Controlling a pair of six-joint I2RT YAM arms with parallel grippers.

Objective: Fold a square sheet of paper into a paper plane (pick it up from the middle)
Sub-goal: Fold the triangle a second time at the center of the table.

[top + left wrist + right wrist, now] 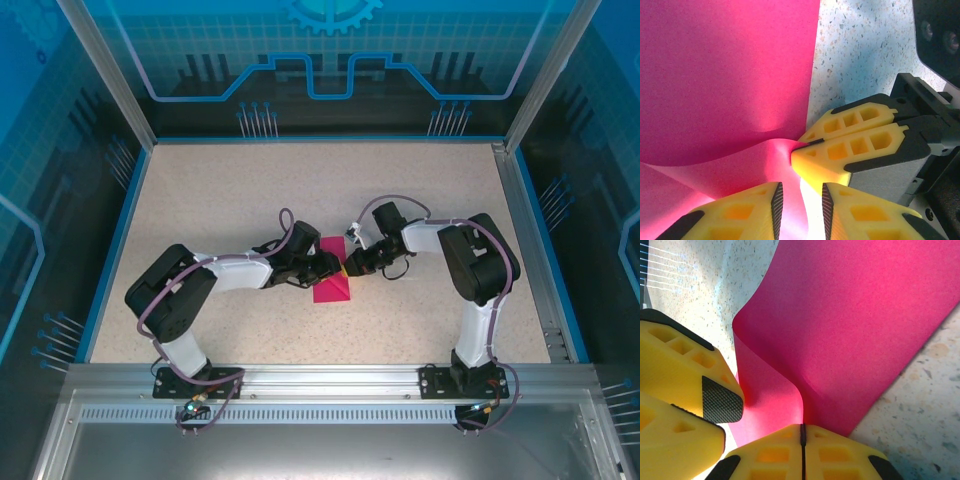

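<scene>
The magenta-pink sheet of paper (331, 287) lies folded at the middle of the table, with both grippers meeting over its upper right part. My right gripper (802, 426) is shut on a raised fold of the paper (850, 325), which curls up into its closed fingertips. My left gripper (801, 189) faces it closely with its jaws a little apart, and the curled edge of the paper (725, 75) runs to the right gripper's fingertips. The right gripper's fingers (855, 142) pinch the paper's edge just beyond the left fingertips. The left gripper's ridged pad (721, 400) sits beside the fold.
The speckled beige tabletop (420, 190) surrounds the paper on all sides. A blue rim (117, 240) and metal frame posts (105, 70) border the table. Both arm bases (190, 378) stand on the near rail.
</scene>
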